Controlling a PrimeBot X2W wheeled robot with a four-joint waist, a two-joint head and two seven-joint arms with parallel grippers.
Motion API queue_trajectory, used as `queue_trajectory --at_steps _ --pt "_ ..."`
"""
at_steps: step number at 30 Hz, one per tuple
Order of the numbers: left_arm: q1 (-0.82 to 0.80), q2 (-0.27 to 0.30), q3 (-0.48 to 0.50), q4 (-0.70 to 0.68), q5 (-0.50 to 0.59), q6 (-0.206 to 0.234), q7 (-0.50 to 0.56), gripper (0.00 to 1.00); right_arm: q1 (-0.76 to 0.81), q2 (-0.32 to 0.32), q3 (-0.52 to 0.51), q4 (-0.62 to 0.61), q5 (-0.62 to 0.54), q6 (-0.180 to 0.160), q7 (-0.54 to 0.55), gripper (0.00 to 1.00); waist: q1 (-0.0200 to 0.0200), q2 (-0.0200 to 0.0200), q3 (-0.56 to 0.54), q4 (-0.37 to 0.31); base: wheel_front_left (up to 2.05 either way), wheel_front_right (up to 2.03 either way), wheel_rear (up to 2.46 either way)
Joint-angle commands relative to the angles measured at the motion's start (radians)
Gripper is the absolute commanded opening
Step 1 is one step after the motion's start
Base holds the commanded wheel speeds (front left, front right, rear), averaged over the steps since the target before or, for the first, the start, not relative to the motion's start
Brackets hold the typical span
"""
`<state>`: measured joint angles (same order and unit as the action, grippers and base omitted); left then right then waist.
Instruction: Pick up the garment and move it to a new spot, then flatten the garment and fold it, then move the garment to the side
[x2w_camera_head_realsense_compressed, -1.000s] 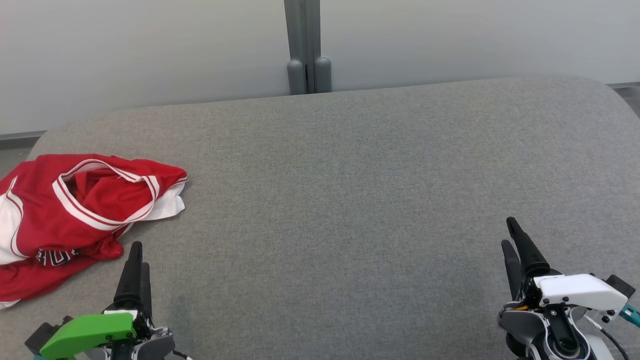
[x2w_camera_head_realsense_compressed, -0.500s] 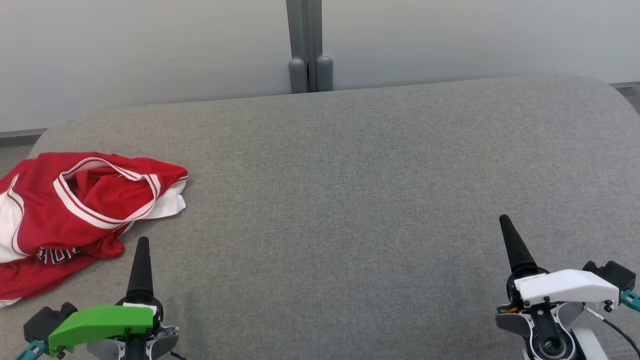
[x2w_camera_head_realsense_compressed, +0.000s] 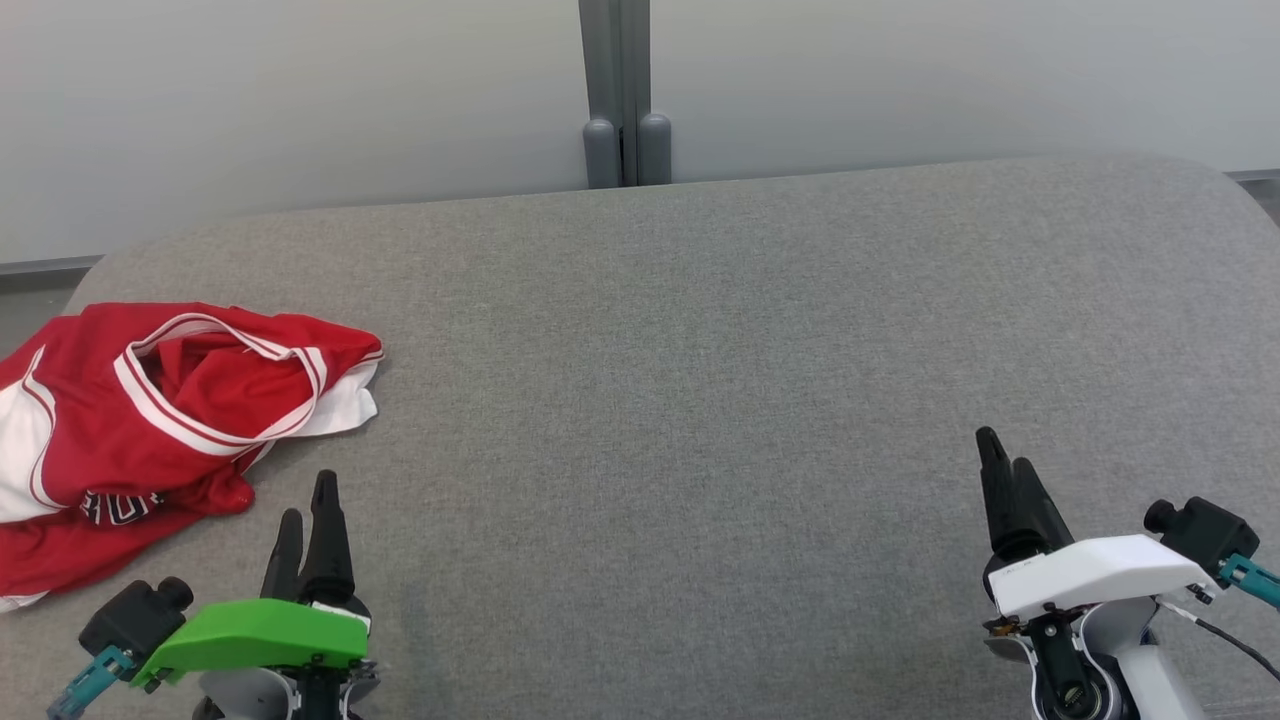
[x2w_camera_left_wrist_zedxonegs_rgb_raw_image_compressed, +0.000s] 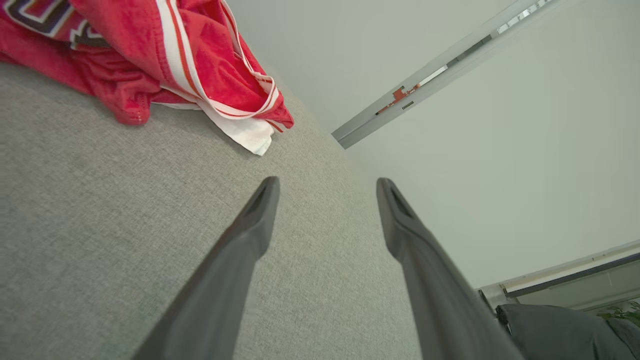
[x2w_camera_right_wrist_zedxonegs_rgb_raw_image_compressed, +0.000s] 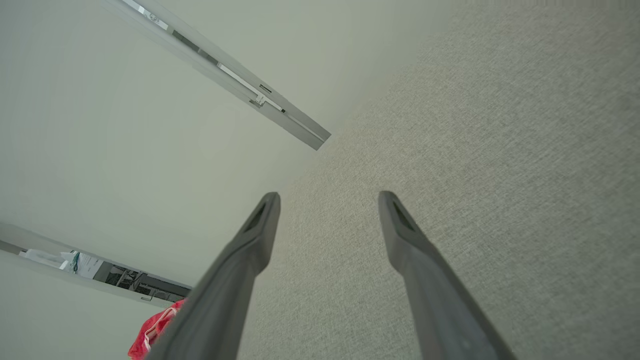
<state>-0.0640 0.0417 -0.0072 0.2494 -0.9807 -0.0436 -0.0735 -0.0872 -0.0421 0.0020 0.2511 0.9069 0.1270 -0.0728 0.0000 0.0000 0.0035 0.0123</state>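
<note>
Red garment (x2w_camera_head_realsense_compressed: 150, 420) crumpled at left of grey cushion (x2w_camera_head_realsense_compressed: 700, 400). Left gripper (x2w_camera_head_realsense_compressed: 308, 500) just beside it, jaws apart, empty. Right gripper (x2w_camera_head_realsense_compressed: 1000, 468) same, well apart.

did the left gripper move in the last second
Yes: the left gripper has shifted right in the head view, away from the red jersey, which barely changed place.

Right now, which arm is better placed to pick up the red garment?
Left. The left hand is open, close beside the crumpled red garment at the left end of the grey cushion. The right hand, also open, is far across it.
</note>
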Motion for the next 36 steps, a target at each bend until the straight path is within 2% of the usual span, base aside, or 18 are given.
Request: queue_trajectory --at_steps 1,12,36 --pt "-0.005 0.007 -0.007 -0.013 0.042 0.004 -0.012 1.00 -0.011 -0.006 0.000 -0.016 -0.040 0.004 -0.013 1.00 0.0000 0.0000 0.000 0.000 0.00 0.00 0.00" --pt "0.006 0.008 -0.033 -0.009 0.221 0.017 -0.045 1.00 -0.011 -0.007 -0.010 -0.003 -0.207 0.005 -0.047 1.00 0.0000 0.0000 -0.001 0.002 0.00 0.00 0.00" --pt "0.015 0.010 -0.069 -0.007 0.467 0.042 -0.107 1.00 -0.018 -0.009 0.011 0.007 -0.439 0.005 -0.109 1.00 0.0000 0.0000 0.002 0.012 0.00 0.00 0.00"
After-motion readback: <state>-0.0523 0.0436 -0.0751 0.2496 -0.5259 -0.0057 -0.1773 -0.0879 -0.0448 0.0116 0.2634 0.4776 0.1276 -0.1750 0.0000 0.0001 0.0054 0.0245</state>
